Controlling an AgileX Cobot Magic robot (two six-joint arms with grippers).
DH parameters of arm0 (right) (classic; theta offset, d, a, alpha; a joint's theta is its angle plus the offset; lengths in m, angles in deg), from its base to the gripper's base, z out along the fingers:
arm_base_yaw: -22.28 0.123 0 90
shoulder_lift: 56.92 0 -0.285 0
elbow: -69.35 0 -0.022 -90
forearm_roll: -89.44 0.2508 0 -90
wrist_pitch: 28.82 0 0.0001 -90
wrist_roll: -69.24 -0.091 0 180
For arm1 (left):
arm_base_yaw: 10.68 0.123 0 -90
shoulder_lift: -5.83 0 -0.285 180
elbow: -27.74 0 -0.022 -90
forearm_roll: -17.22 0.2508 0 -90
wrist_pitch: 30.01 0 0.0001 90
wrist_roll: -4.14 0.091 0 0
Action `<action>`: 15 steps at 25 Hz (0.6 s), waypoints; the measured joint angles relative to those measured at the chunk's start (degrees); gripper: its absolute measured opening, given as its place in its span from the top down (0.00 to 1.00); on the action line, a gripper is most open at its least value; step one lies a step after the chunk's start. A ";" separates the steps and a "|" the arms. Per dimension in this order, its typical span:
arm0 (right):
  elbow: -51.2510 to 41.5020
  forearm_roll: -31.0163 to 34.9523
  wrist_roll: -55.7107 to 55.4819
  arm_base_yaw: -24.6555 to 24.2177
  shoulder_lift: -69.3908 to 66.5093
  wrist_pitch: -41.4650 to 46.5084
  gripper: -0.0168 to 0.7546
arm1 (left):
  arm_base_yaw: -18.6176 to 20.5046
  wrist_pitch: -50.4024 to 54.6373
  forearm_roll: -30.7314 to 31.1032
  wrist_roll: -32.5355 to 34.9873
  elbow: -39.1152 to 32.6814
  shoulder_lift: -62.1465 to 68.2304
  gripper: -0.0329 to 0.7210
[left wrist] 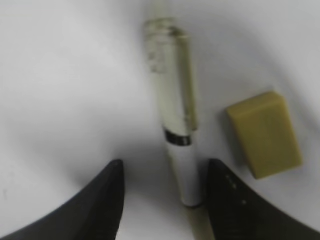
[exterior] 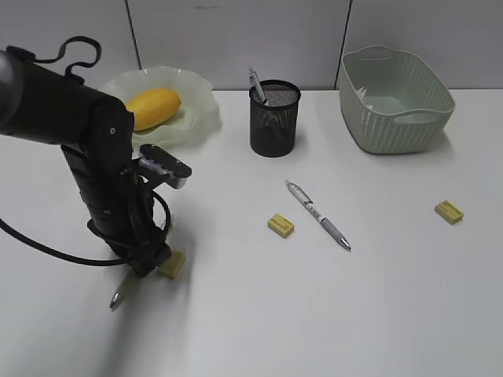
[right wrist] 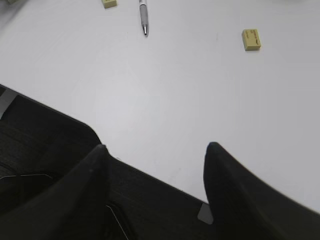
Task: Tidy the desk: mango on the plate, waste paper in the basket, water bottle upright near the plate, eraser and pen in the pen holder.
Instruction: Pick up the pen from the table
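my left gripper (left wrist: 162, 200) is down on the desk (exterior: 330, 314) near its front left corner, fingers (left wrist: 100, 200) spread to either side of a pen (left wrist: 175, 130) that lies flat between them; i cannot tell whether either finger touches it, and the pen rests on the surface, not lifted. just beside that pen on the right lies a yellow eraser (left wrist: 264, 134), clear of my fingers. in the exterior view the same eraser (exterior: 171, 265) shows at the foot of my left arm, with the pen tip (exterior: 116, 299) poking out toward the front edge.

my right gripper (right wrist: 155, 170) hangs over the desk's front edge with its fingers apart and nothing between them.

toward the back left corner the mango (exterior: 153, 107) sits on the plate (exterior: 200, 98). the pen holder (exterior: 274, 118) stands at the middle of the back edge with one pen (exterior: 256, 83) already upright in it. the basket (exterior: 395, 98) is at the back right corner. a second loose pen (exterior: 317, 214) lies in the middle of the desk, a second eraser (exterior: 280, 225) just left of it, and a third eraser (exterior: 449, 211) near the right edge.
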 joint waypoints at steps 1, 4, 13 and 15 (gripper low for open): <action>0.00 0.00 0.00 0.00 0.00 0.00 0.37 | -0.66 -0.33 0.54 -1.51 0.07 0.07 0.45; 0.00 0.00 0.00 0.00 0.00 0.00 0.37 | -2.05 -1.43 0.82 -4.68 0.13 0.25 0.52; 0.00 0.00 0.00 0.00 0.00 0.00 0.39 | -2.29 -2.26 1.28 -6.80 0.18 0.25 0.82; 0.00 0.00 0.00 0.00 0.00 0.00 0.39 | -2.29 -2.14 1.30 -6.87 0.18 0.25 0.82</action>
